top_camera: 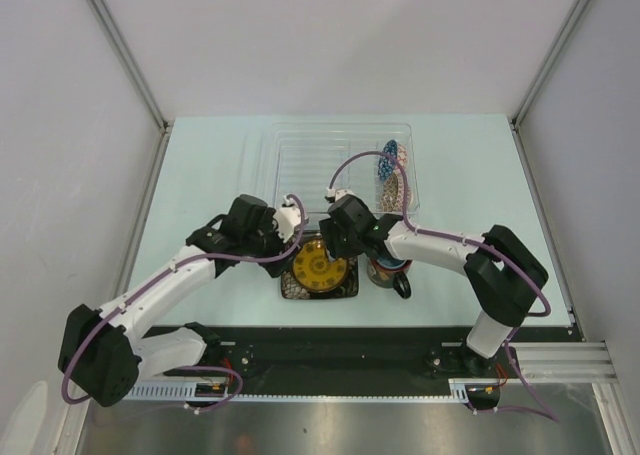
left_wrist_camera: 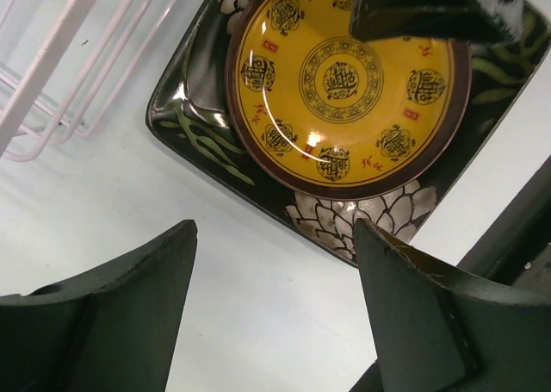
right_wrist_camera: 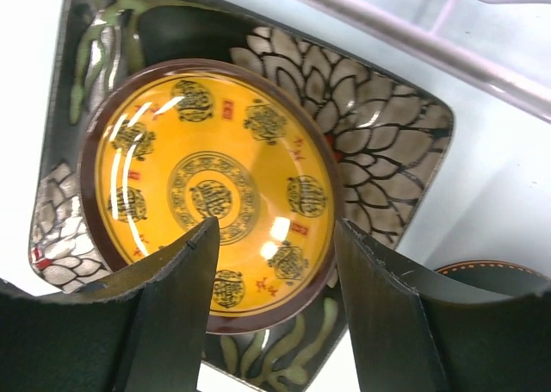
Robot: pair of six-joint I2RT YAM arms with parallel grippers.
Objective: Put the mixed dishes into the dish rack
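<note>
The right gripper (right_wrist_camera: 275,228) hangs with its jaws spread wide over the yellow plate (right_wrist_camera: 211,194), one finger above the plate's middle and the other by its rim; whether either touches the glaze cannot be told. The left gripper (left_wrist_camera: 274,228) is also parted wide and holds nothing, poised over bare table (left_wrist_camera: 129,194) just beside the dark plate (left_wrist_camera: 202,108). The yellow plate lies flat in the dark plate, which sits on the table close in front of the rack (top_camera: 300,160). The mug (top_camera: 385,268) stands just right of the dark plate, its rim showing at the edge of the right wrist view. The bowl (top_camera: 391,165) is already in the rack, at its right end
</note>
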